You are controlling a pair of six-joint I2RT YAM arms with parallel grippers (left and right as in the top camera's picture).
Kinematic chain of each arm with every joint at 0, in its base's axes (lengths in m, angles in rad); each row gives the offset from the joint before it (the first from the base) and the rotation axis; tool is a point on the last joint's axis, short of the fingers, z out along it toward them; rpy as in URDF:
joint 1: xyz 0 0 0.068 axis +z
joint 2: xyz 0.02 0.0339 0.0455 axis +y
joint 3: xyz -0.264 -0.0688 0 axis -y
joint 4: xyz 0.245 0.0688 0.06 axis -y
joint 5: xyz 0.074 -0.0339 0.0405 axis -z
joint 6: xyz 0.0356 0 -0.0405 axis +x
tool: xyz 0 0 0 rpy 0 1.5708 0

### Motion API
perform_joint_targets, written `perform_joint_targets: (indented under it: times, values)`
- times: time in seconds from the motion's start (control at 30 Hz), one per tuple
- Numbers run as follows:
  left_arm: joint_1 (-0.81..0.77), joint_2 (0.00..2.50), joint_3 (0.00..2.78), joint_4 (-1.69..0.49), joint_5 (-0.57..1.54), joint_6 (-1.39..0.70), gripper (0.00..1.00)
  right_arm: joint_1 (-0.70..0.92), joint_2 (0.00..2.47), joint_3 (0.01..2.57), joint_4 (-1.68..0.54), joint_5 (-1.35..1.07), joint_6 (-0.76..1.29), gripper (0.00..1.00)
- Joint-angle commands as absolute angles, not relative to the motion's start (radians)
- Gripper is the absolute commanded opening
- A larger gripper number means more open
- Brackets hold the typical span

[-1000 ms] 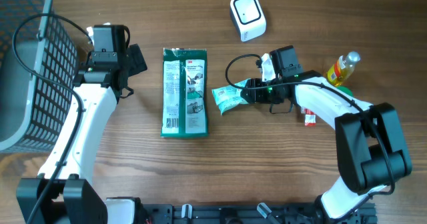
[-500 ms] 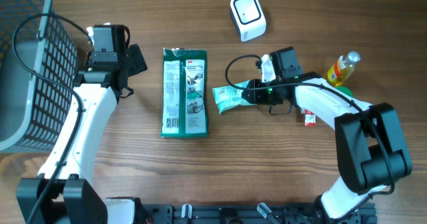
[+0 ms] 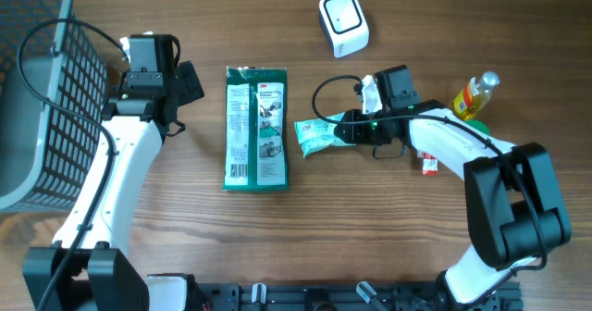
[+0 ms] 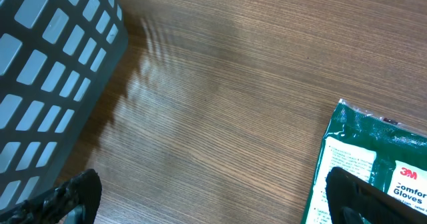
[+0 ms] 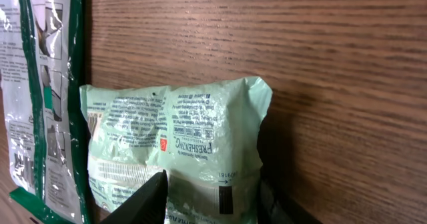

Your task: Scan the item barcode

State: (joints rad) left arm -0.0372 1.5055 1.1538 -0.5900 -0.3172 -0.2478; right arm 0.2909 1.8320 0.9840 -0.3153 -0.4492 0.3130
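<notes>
Currently, over wood-grain desk point(image 3: 370, 237): right end effector point(image 3: 342, 128) closing on pale green pouch point(image 5: 180, 137), left end effector point(image 3: 190, 84) wide open near grey basket point(image 3: 37, 89).

The green package point(image 4: 373, 164) carries a red "3M" logo with "Comfor…" and "Gloves" beneath it in dark letters, cut off by the frame edge in the left wrist view. The pale green pouch point(image 5: 173, 144) bears an upside-down word that looks like "FRESHENING" and a small barcode point(image 5: 225, 199). Its remaining fine print is too small to read.
</notes>
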Motion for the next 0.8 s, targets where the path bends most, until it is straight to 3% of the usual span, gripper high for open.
perform_joint_targets:
  times: [0.0,0.3,0.57,0.77]
  values:
    - [-0.032,1.504,1.164,-0.587,-0.326,-0.239,1.0,0.292,1.85,0.973,-0.311,-0.472,0.317,0.43]
    - [-0.032,1.504,1.164,-0.587,-0.326,-0.239,1.0,0.292,1.863,0.973,-0.311,-0.473,0.318,0.43]
    - [-0.032,1.504,1.164,-0.587,-0.326,-0.239,1.0,0.282,1.857,0.981,-0.311,-0.503,0.303,0.08]
    - [-0.032,1.504,1.164,-0.587,-0.326,-0.239,1.0,0.207,1.759,0.997,-0.376,-0.554,0.221,0.04]
